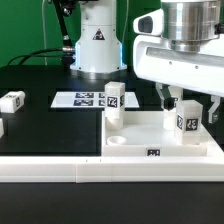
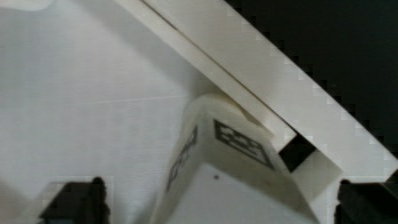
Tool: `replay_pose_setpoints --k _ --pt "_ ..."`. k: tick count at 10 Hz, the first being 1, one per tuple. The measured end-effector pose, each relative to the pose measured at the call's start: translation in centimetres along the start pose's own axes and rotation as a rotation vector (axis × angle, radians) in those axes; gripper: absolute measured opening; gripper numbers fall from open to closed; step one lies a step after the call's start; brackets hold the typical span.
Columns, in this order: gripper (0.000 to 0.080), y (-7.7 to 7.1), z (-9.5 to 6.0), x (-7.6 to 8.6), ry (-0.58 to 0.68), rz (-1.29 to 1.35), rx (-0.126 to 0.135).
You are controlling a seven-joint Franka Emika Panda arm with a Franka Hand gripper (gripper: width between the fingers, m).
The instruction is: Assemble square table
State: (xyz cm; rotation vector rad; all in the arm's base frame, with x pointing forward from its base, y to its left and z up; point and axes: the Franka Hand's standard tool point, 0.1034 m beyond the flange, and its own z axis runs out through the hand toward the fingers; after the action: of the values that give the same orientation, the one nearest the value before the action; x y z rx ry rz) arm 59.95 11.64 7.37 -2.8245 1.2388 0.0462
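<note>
**Q:** Surroundings and obstructions?

**A:** Black worktop (image 1: 40, 130), closed at the front by the long white border rail (image 1: 50, 165). Marker board (image 1: 85, 99) flat toward the rear, near the robot base (image 1: 97, 45). Loose leg (image 1: 13, 100) on the worktop at the exterior view's left, close to another white part at the view's left edge. Corner leg (image 1: 114, 100) upright at the square table's corner on the exterior view's left, well apart from the gripper.

**Q:** Position of the task parts?

**A:** Square table (image 1: 150, 135) flat on the worktop at the exterior view's right, just behind the border rail. Bracketed leg (image 1: 187, 120) standing on the slab inside the raised rim, directly beneath the gripper (image 1: 191, 108).

**Q:** Gripper state?

**A:** Spread. One finger on each side of the bracketed leg. In the wrist view, visible finger (image 2: 80, 200) clearly apart from the bracketed leg (image 2: 231, 150); no pinch seen.

**Q:** Edges and free room?

**A:** In the wrist view, bracketed leg just beside the raised rim (image 2: 214, 50), with black worktop beyond the rim. Bare slab surface (image 2: 89, 100) on the opposite side.

**Q:** Orientation?

**A:** Bracketed leg and corner leg: long axis vertical, tags toward the exterior camera. Square table: front edge parallel to the border rail, side tag toward the exterior camera.
</note>
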Motion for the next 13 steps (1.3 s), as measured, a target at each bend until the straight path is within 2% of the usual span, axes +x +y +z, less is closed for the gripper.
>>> replay_pose_setpoints --k 4,5,9,13 --pt "0.0649 0.07 0.02 0.08 0.000 -0.301 -0.001" --pt "0.0649 -0.02 0.04 -0.08 0.006 -0.407 -0.008" --pt "0.0649 -0.12 0.01 0.02 0.010 -0.740 -0.005" --pt "0.0649 -0.26 0.01 -0.11 0.016 -0.923 -0.013"
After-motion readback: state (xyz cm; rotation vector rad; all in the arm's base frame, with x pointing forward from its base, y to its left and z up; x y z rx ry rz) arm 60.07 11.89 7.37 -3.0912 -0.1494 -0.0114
